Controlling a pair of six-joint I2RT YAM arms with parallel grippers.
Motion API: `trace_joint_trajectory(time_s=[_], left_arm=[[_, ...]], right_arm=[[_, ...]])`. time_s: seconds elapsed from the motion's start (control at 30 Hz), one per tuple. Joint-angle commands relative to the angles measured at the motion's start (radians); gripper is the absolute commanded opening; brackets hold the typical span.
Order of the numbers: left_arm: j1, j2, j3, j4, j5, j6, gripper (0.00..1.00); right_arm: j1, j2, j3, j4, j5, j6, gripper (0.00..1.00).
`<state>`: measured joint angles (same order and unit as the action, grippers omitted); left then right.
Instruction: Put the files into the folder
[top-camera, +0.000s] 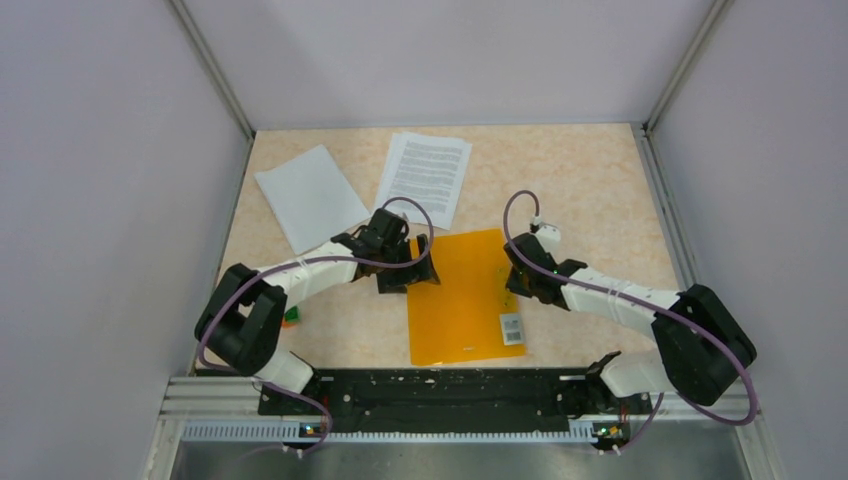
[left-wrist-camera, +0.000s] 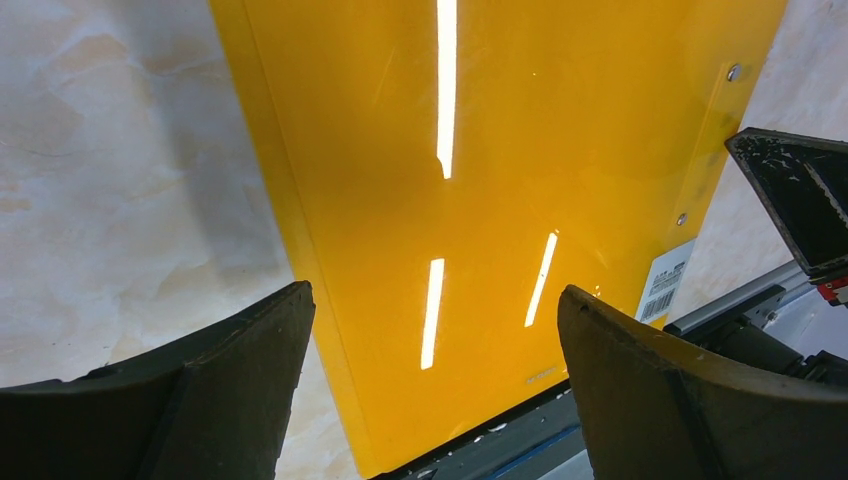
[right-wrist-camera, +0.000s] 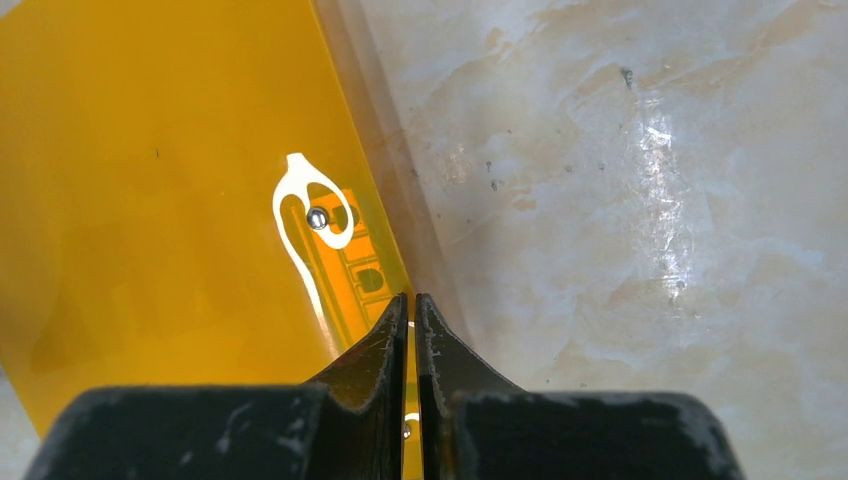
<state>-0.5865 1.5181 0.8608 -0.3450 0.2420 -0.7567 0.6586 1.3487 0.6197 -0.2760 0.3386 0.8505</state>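
Orange folder lies flat, near-centre on the table. Left gripper reaches over its left edge, jaws spread wide. Right gripper tips down at its right edge, clenched; any hold unconfirmed. Blank sheet and printed sheet lie beyond, left of centre.

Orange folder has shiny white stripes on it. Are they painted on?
No, that is glare: left wrist view, straight bright bars of reflected light on the folder; right wrist view, one curly glint around a small metal stud; top view, no stripes, just plain orange.
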Motion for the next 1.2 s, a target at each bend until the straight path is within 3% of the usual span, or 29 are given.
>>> trace_joint_trajectory(time_s=[0.0, 1.17], left_arm=[[0.005, 0.017, 0.029, 0.01, -0.007, 0.014, 0.96], [0.004, 0.061, 0.043, 0.078, 0.051, 0.03, 0.97]], right_arm=[[-0.021, 0.064, -0.083, -0.159, -0.016, -0.006, 0.04], [-0.063, 0.094, -0.074, -0.182, -0.019, -0.035, 0.01]])
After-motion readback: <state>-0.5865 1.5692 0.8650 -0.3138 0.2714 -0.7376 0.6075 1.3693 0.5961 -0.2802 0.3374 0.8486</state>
